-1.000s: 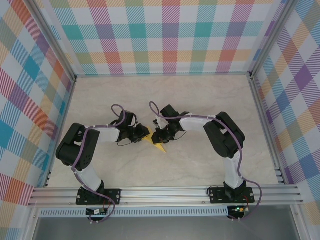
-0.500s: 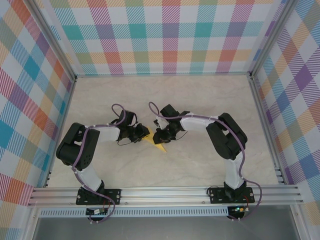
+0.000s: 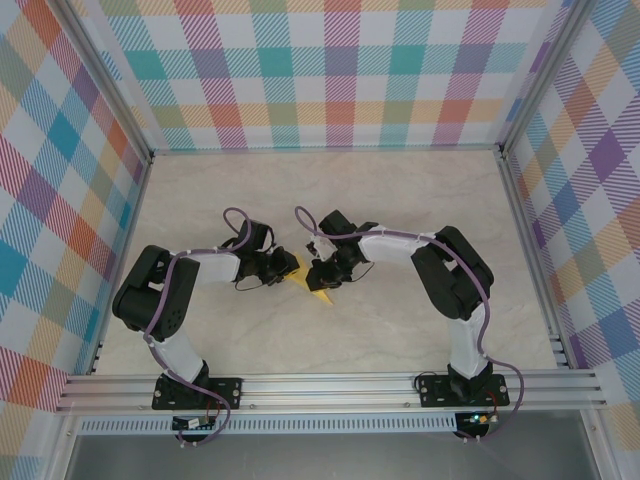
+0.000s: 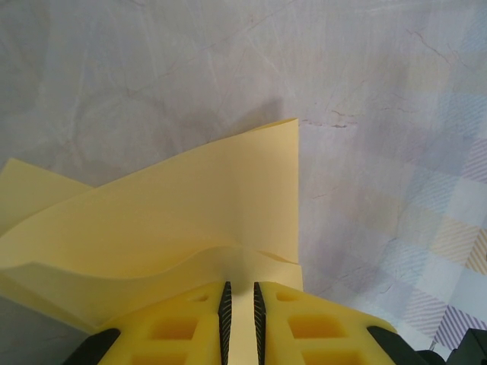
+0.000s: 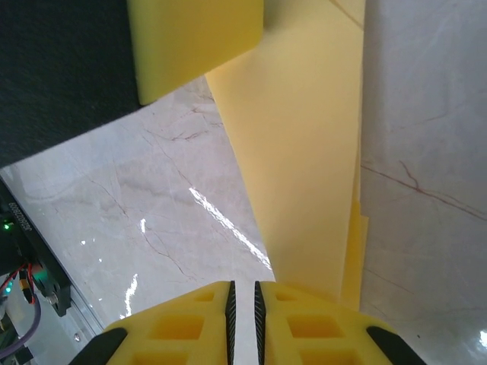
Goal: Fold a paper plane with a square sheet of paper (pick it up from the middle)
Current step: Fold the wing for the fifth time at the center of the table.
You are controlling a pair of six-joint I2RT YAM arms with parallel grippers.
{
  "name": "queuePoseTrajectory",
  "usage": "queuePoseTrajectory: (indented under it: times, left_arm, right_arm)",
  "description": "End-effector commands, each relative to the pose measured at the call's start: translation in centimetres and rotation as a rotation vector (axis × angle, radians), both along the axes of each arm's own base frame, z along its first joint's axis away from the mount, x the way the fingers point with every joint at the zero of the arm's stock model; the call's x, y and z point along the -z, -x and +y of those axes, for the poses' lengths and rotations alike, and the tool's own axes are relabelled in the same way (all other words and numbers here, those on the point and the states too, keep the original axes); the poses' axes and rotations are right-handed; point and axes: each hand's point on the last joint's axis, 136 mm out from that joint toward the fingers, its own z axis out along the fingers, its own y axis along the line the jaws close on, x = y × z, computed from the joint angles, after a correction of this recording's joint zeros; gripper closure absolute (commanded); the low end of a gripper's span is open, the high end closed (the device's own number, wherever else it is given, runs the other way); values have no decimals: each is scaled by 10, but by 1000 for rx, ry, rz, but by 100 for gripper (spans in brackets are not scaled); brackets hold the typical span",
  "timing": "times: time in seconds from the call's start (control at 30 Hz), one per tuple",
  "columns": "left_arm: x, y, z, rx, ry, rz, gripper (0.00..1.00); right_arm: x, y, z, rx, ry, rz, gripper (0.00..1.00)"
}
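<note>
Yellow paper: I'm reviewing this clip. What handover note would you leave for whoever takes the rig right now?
Left claw: slightly open, pressing down on the yellow paper.
Right claw: slightly open at the same sheet's narrow end, pinching nothing.
Paper: over the middle of the table, between both arms, bent into layers.
Done: sheet held down, folding begun.
Left: remaining folds; no finished plane yet.

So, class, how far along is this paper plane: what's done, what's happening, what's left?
Done: the yellow sheet is already doubled over, layers showing at its edges. In hand: left jaws press the sheet down, slightly open; right jaws sit nearly closed against it, grip unclear. Left: no pointed dart shape yet, so more folds.
</note>
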Motion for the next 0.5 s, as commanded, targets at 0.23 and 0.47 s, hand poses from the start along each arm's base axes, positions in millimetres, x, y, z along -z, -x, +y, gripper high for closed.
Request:
queuePoseTrajectory:
  times: [0.23, 0.47]
  left_arm:
    - [11, 5, 4, 7, -57, 25, 81]
    - [12, 5, 5, 5, -62, 28, 81]
  right_arm:
    - [23, 25, -18, -52, 71, 68, 85]
    - [26, 32, -24, -58, 88, 81, 86]
